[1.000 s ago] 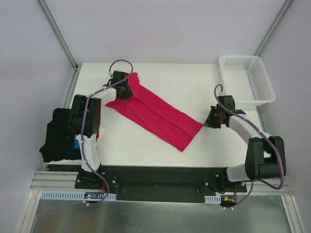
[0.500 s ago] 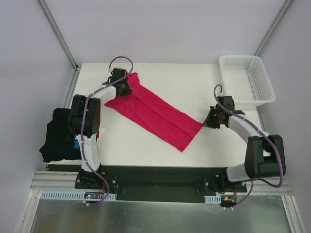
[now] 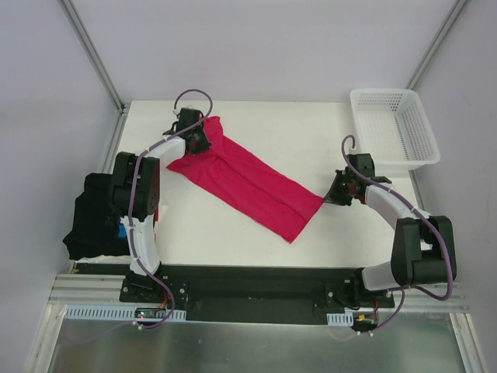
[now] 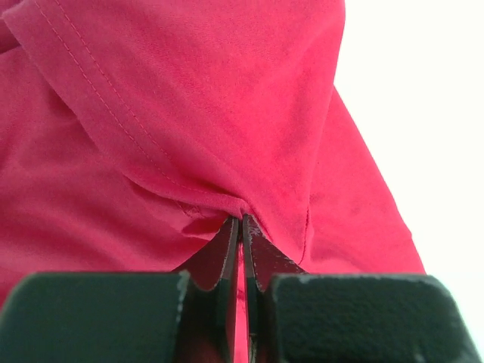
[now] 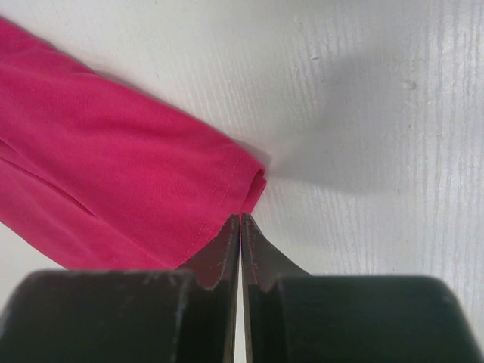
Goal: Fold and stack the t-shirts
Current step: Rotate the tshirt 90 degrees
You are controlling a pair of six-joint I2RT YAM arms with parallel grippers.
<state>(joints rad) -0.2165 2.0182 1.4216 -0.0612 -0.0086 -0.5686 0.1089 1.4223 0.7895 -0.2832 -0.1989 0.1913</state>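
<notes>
A crimson-pink t-shirt [image 3: 248, 183] lies as a long folded strip running diagonally across the white table [image 3: 311, 132]. My left gripper [image 3: 198, 143] is at its far-left end, shut on a pinched ridge of the cloth [image 4: 189, 113]; red fabric shows between the jaws [image 4: 242, 219]. My right gripper [image 3: 331, 197] is shut at the strip's far-right corner. Its tips [image 5: 240, 217] touch the hem [image 5: 253, 185], and only white table shows in the slit between them. A black t-shirt [image 3: 93, 217] with a bit of blue lies heaped off the table's left edge.
A white lattice basket [image 3: 380, 93] stands at the table's back right corner. Metal frame posts rise at the back corners. The arm bases sit on the black rail along the near edge.
My left gripper has closed on the shirt's far end. The right jaws have drawn fully together at the hem corner. The shirt has not shifted.
</notes>
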